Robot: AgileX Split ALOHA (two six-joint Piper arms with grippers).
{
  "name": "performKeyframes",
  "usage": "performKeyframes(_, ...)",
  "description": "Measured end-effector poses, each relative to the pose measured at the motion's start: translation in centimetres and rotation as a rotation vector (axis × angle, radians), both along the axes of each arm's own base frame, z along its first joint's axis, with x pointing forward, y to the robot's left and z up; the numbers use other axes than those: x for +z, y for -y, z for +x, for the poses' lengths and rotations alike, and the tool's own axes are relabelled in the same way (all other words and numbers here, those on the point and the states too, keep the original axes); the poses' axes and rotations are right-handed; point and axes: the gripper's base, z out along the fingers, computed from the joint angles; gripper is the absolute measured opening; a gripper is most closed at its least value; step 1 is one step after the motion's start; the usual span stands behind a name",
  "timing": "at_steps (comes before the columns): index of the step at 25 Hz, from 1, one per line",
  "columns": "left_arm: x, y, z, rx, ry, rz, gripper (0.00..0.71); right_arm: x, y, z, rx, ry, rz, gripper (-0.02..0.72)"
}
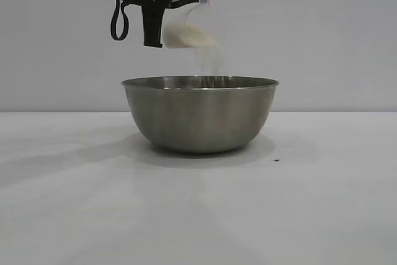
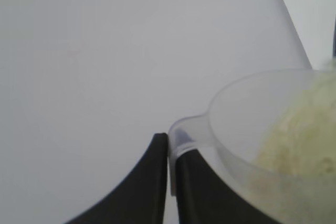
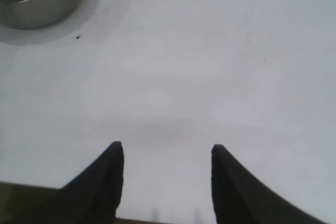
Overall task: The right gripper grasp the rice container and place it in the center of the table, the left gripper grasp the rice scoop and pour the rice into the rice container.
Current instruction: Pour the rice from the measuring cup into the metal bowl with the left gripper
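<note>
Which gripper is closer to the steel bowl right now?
Left. The left gripper holds the scoop just above the bowl; the right gripper hangs open over bare table, well away from it.

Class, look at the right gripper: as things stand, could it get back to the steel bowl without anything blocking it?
Probably yes. The right gripper hangs open over bare table, with only a tiny speck between it and the bowl. Above the bowl, though, the left gripper is tipping the scoop.
</note>
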Motion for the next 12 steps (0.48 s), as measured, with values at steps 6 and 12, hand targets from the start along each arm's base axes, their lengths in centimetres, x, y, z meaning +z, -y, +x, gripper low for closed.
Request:
performKeyframes(6,-0.03,0.03,-0.04,-0.005,0.025,0.026,0.0,0.0,0.0,0.0,0.0,0.0,0.0,0.328)
performKeyframes(12,-0.06,0.08,-0.09,-0.012,0.048,0.051,0.0,0.0,0.0,0.0,0.0,0.0,0.0,0.328)
